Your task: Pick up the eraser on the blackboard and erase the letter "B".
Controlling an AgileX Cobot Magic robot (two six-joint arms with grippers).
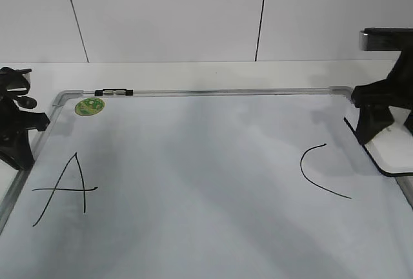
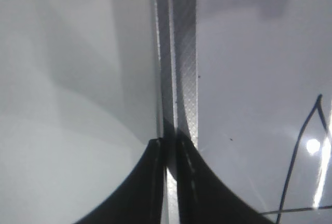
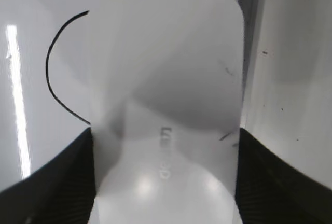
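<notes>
The blackboard is a white board with a grey frame (image 1: 226,91) lying flat. No letter "B" shows on it; the stretch between the slanted "A" (image 1: 64,188) and the curved "C" (image 1: 319,172) is plain white. My right gripper (image 1: 374,127) stands at the board's right edge, holding the white eraser (image 1: 395,153), whose dark base rests on the board. In the right wrist view the eraser (image 3: 166,79) fills the space between the fingers (image 3: 165,141), with the "C" (image 3: 52,68) to its left. My left gripper (image 1: 19,143) is shut and empty over the left frame (image 2: 184,53).
A round green magnet (image 1: 89,106) sits at the board's top left corner. A black-and-clear marker pen (image 1: 113,92) lies on the top frame. A silver-and-black device (image 1: 386,39) is part of the right arm. A white panelled wall stands behind the table.
</notes>
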